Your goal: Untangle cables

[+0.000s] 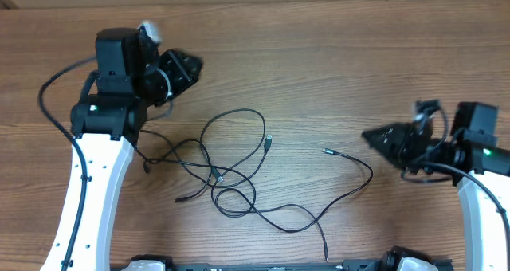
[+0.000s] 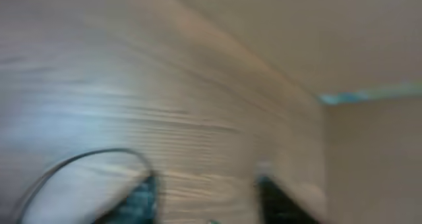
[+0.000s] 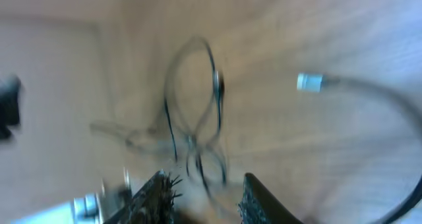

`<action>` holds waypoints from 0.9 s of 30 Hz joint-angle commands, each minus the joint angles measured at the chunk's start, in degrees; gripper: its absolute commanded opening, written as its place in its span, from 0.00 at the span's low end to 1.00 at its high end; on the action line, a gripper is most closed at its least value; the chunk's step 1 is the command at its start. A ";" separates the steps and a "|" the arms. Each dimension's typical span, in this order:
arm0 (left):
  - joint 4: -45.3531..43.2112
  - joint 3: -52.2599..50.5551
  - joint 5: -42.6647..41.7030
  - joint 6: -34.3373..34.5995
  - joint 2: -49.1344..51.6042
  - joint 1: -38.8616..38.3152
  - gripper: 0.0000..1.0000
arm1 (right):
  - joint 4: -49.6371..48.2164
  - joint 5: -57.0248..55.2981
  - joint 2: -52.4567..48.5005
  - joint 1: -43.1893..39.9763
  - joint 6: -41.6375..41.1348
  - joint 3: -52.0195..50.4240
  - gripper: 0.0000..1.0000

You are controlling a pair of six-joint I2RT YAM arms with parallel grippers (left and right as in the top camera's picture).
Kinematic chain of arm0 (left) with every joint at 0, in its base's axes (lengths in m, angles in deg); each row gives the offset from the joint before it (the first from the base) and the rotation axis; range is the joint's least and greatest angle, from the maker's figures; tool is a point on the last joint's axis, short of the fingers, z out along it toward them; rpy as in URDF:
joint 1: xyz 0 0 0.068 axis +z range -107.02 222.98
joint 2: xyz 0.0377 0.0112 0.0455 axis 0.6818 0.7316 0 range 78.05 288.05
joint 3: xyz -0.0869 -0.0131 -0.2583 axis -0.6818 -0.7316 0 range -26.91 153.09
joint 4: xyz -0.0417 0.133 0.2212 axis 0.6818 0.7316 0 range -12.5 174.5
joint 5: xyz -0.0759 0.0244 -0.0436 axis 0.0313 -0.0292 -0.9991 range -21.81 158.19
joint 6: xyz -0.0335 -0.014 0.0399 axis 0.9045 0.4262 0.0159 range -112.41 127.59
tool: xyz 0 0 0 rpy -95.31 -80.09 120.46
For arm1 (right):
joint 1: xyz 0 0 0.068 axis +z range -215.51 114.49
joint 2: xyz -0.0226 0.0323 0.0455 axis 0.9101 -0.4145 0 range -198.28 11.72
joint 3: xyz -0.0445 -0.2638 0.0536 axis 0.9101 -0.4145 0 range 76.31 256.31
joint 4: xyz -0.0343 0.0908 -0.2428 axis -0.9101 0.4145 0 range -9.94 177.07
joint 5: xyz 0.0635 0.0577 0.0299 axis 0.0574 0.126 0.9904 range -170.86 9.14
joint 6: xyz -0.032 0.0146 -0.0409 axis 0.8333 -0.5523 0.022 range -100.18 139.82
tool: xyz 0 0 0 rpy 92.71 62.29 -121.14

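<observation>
Wooden table (image 1: 335, 72) — thin black cables (image 1: 219, 178) lie on it in loose, crossing loops near its middle

The cables (image 1: 231, 171) are sprawling across the lower centre of the frame, one strand trailing right toward the right hand (image 1: 368, 134). Bare counter (image 1: 319, 56) is lying open across the upper centre and upper right.
</observation>
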 commanded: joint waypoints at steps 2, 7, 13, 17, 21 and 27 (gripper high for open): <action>7.41 0.46 -1.70 -5.07 -0.02 -3.91 1.00 | 5.42 0.26 0.66 3.78 10.21 1.18 0.36; 30.21 0.33 9.53 5.51 0.11 -10.05 1.00 | 4.81 0.31 0.90 4.79 9.38 1.18 0.37; 39.43 -3.39 18.18 21.33 0.17 -22.67 1.00 | 3.34 0.33 0.90 4.79 8.81 1.18 0.38; 36.98 -10.43 22.08 34.71 0.35 -28.98 0.99 | 5.44 0.31 0.90 4.79 8.83 1.18 0.38; 27.39 -20.02 22.32 38.69 0.35 -30.40 1.00 | 6.99 0.33 0.90 4.79 9.27 1.18 0.37; 9.14 -33.70 20.17 38.71 0.35 -30.73 1.00 | 6.93 0.31 0.90 4.79 9.25 1.18 0.41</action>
